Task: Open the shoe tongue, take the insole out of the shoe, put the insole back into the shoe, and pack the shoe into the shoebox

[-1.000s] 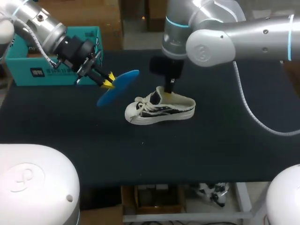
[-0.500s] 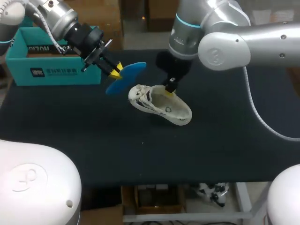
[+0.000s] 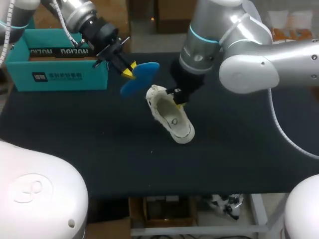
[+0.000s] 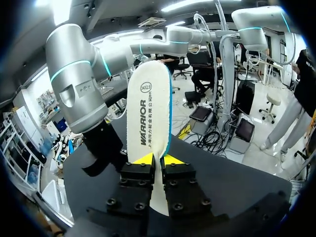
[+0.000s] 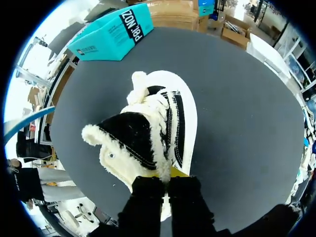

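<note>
While the left gripper [image 3: 129,72] hangs over the back of the desk [image 3: 99,149], its two yellow tips are clamped from both sides on the insole [image 3: 143,78] near its middle. The insole sticks out from the fingers both ways, clear of the surface. In the left wrist view it stands straight ahead of the fingers, pale face showing, with a blue edge.

Just beside it, at about five o'clock, is the shoe [image 3: 172,117], near the middle of the desk. One end points to eleven o'clock, the other to five o'clock. Whether it rests on the desk or is lifted cannot be told. The right gripper [image 3: 178,98] is closed on the shoe's upper rim. In the right wrist view the fingers pinch that rim right beside the black, fleece-lined tongue [image 5: 131,136], with the laces [image 5: 153,106] and toe ahead of them.

A teal shoebox [image 3: 55,74] sits at the desk's far left, at nine to ten o'clock from the shoe and well apart from it.
</note>
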`<state>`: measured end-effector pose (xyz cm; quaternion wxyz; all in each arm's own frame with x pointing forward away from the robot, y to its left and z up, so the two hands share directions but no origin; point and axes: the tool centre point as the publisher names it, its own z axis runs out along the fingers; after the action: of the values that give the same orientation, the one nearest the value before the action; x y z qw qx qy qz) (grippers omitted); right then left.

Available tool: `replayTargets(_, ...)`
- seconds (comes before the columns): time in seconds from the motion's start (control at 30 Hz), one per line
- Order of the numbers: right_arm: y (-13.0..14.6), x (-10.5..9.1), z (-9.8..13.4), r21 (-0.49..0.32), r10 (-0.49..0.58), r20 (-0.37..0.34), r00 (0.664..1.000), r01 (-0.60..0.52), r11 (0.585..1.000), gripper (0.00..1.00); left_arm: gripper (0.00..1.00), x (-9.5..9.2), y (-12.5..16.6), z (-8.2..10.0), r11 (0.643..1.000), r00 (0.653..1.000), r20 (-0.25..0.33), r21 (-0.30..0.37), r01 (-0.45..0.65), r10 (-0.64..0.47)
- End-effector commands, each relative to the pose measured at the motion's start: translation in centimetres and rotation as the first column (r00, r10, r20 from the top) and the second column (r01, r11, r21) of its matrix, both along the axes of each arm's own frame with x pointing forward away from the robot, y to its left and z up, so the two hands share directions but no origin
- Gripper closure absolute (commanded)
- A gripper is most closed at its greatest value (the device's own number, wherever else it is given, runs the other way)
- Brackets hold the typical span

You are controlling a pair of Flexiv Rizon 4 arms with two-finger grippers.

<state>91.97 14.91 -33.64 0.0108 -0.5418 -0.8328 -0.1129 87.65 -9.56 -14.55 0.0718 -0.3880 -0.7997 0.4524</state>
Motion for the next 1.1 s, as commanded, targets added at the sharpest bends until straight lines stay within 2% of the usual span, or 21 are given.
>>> replayTargets(0.03,-0.2,-1.7,0.4,0.061,-0.086,0.112,0.99,0.079,0.995,1.0,1.0,0.7,-0.4,0.0,0.996,0.996,-0.033,0.035,0.081,-0.08)
replayTargets(0.27,-0.4,-3.2,0.9,0.077,-0.191,0.136,0.972,0.182,0.98,1.0,1.0,0.5,-0.9,0.4,0.994,0.993,-0.036,0.027,0.11,-0.109)
replayTargets(0.53,-1.1,-3.5,0.3,0.113,-0.244,0.156,0.957,0.228,0.967,1.0,1.0,0.3,-1.1,0.3,0.992,0.992,-0.042,0.021,0.121,-0.12)
replayTargets(0.93,-2.1,-2.6,-0.6,0.141,-0.224,0.15,0.963,0.204,0.969,1.0,1.0,0.5,-0.9,0.0,0.994,0.994,-0.045,0.019,0.105,-0.104)
replayTargets(0.97,-2.2,-2.6,-0.6,0.142,-0.226,0.149,0.963,0.205,0.968,0.7,1.0,0.5,-0.8,0.0,0.994,0.994,-0.045,0.019,0.104,-0.103)
replayTargets(1.03,-2.3,-2.6,-0.6,0.143,-0.228,0.149,0.962,0.208,0.968,0.0,1.0,0.4,-0.8,-0.1,0.995,0.994,-0.046,0.018,0.103,-0.102)
replayTargets(1.1,-2.5,-2.8,-0.6,0.145,-0.23,0.15,0.962,0.209,0.967,0.0,1.0,0.2,-0.9,-0.1,0.995,0.994,-0.047,0.017,0.102,-0.101)
